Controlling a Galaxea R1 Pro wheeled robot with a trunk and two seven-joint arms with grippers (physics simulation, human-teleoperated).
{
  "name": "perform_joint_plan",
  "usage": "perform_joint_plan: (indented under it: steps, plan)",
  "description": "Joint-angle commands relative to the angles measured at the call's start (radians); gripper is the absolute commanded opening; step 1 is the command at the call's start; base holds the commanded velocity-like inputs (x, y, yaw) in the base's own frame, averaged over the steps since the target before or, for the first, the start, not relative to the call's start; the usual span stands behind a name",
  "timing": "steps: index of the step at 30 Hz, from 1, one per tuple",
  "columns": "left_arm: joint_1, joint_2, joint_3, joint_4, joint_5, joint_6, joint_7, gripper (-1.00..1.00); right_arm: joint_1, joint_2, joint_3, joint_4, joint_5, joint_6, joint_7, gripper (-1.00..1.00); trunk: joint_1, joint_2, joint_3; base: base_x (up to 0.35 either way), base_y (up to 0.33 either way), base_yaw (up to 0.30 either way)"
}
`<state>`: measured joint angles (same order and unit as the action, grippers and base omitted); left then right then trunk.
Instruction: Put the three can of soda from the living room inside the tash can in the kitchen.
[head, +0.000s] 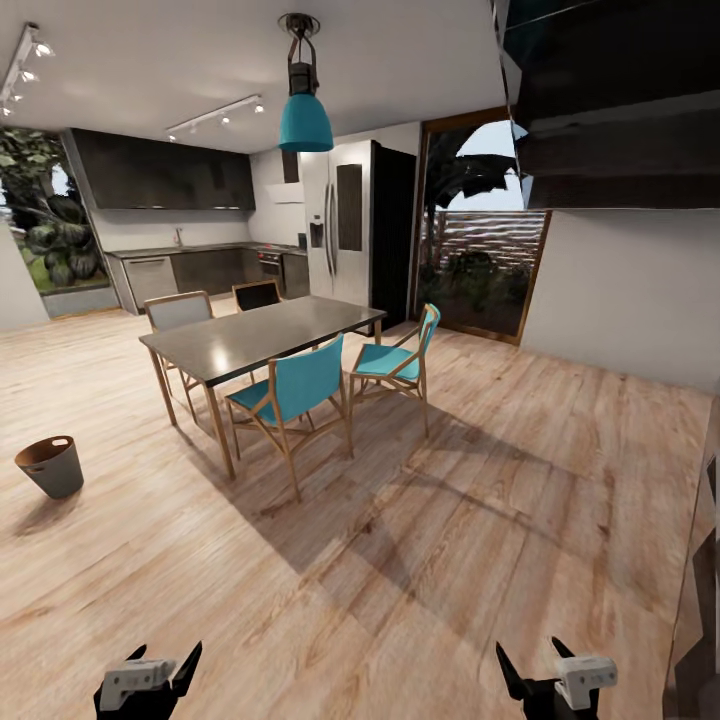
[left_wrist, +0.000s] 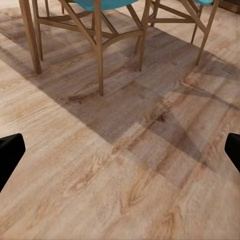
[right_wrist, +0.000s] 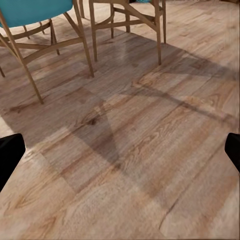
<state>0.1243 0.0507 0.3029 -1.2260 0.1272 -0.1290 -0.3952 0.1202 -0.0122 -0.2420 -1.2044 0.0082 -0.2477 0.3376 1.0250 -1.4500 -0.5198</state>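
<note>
Standing upright on bare planks, the tash can (head: 50, 466) seemingly unlabelled; both pincers (head: 150, 672) (head: 540, 668) spread, empty.

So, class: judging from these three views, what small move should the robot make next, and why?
Probably turn the base away to look for the cans. Both the left end effector and the right end effector are open and hold nothing, while the trash can stands upright on the wood floor left of the dining table.

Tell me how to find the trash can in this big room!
Look at the dining table with blue chairs. To its left, alone on the wood floor, sits the trash can. It's a small round bin, grey outside and brown inside, standing upright.
</note>
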Motion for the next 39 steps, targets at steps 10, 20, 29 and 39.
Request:
perform_joint_plan:
  steps: [10, 20, 29, 39]
  plan:
    - [-0.001, -0.003, 0.002, 0.004, -0.008, -0.001, -0.006, 1.0, 0.001, -0.046, -0.074, -0.008, -0.011, -0.002, 0.009, 1.0, 0.0, 0.0, 0.0, 0.0, 0.0, 0.021]
    - [-0.003, -0.005, 0.001, 0.006, -0.012, -0.003, -0.008, 1.0, -0.002, -0.04, -0.073, -0.009, -0.004, -0.001, 0.008, 1.0, 0.0, 0.0, 0.0, 0.0, 0.0, 0.191]
    - [-0.003, -0.005, 0.001, 0.006, -0.012, -0.004, -0.007, 1.0, -0.002, -0.039, -0.06, -0.001, 0.003, 0.001, -0.002, 1.0, 0.0, 0.0, -0.002, 0.0, 0.0, 0.23]
    - [-0.003, -0.005, 0.001, 0.006, -0.012, -0.004, -0.007, 1.0, -0.002, -0.038, -0.057, 0.001, 0.005, 0.001, -0.004, 1.0, 0.0, 0.0, -0.008, 0.0, 0.0, 0.223]
